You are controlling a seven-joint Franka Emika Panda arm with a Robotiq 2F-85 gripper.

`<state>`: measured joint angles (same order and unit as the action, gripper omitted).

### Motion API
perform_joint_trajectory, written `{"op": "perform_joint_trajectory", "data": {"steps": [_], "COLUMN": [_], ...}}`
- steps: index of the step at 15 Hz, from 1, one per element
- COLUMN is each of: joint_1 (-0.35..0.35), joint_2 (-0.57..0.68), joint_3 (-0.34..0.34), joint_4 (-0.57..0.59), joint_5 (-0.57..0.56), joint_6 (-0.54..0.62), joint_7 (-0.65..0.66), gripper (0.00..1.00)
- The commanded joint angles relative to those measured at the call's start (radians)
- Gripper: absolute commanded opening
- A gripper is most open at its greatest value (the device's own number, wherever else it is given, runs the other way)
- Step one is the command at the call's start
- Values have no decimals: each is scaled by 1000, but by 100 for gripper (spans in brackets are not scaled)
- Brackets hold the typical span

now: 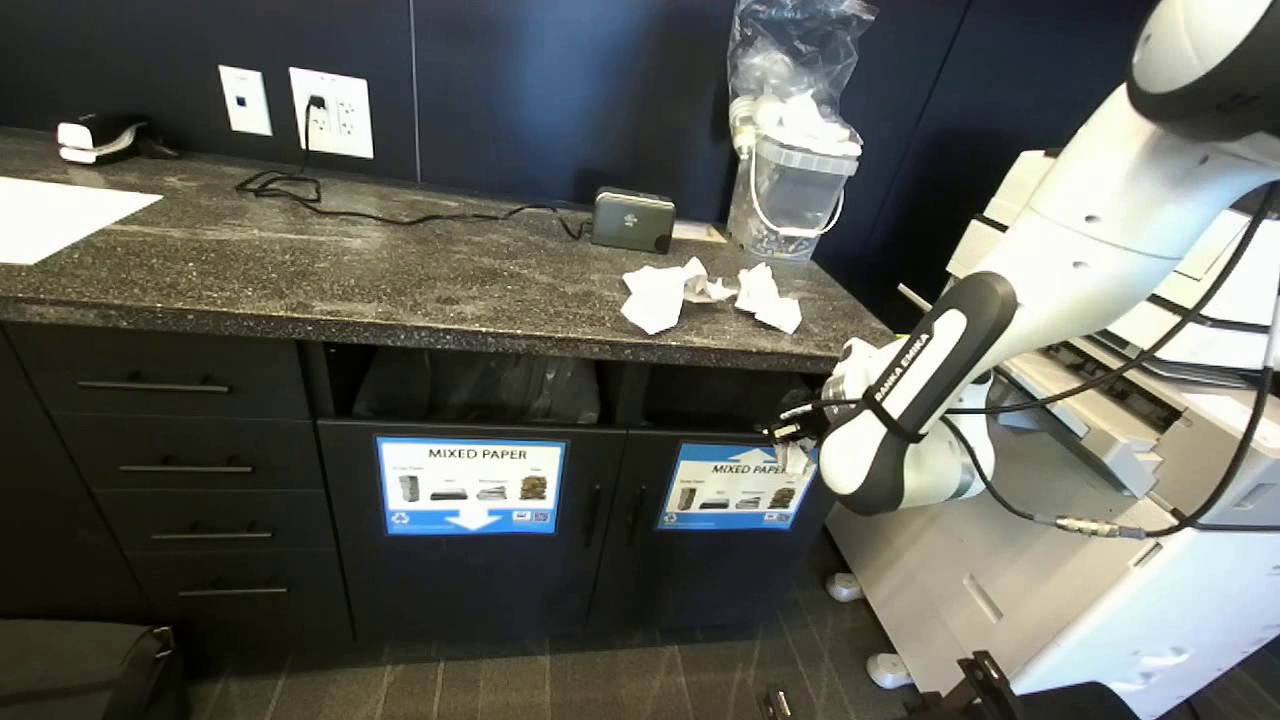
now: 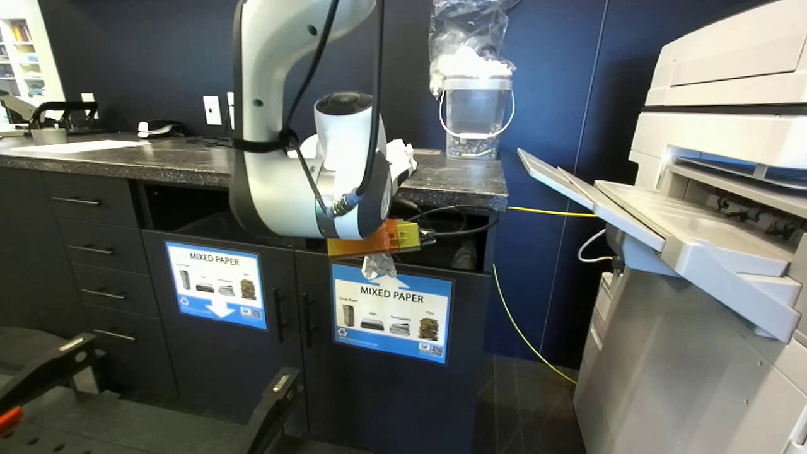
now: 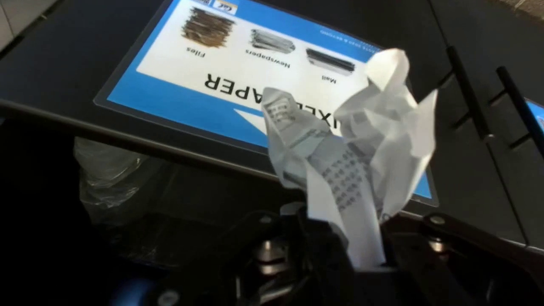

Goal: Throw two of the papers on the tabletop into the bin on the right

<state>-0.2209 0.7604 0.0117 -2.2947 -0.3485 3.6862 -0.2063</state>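
Clearly, the gripper (image 3: 363,255) pinches a crumpled paper (image 3: 342,170) poking out beyond it. Just beside the gripper is the right-hand bin (image 2: 391,403); in both exterior views the paper shows against the bin's sign (image 2: 392,315), below its mouth, so releasing now risks a drop to the floor (image 1: 520,690) outside. Moving inward this low might snag the paper on the front edge. Above the gripper, other crumpled papers (image 1: 652,302) lie on the countertop (image 1: 400,270), whose edge a lift could strike.

The arm (image 1: 1090,240) is white with round black parts (image 1: 850,470) and letters (image 1: 900,368) saying "RANKA EMIKA". Long black cables (image 2: 377,94) run along it. The pincer (image 3: 346,229) is black, with shiny metal bits (image 3: 268,251).
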Motion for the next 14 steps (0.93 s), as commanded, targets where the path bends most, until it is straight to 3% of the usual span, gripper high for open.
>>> {"op": "perform_joint_trajectory", "data": {"steps": [1, 7, 14], "joint_1": [31, 49, 66], "joint_2": [151, 333, 502], "joint_3": [-37, -42, -42], "joint_4": [146, 368, 620], "joint_5": [11, 8, 14], "joint_6": [162, 338, 432], "joint_7": [-35, -17, 26], "gripper": [12, 12, 12]}}
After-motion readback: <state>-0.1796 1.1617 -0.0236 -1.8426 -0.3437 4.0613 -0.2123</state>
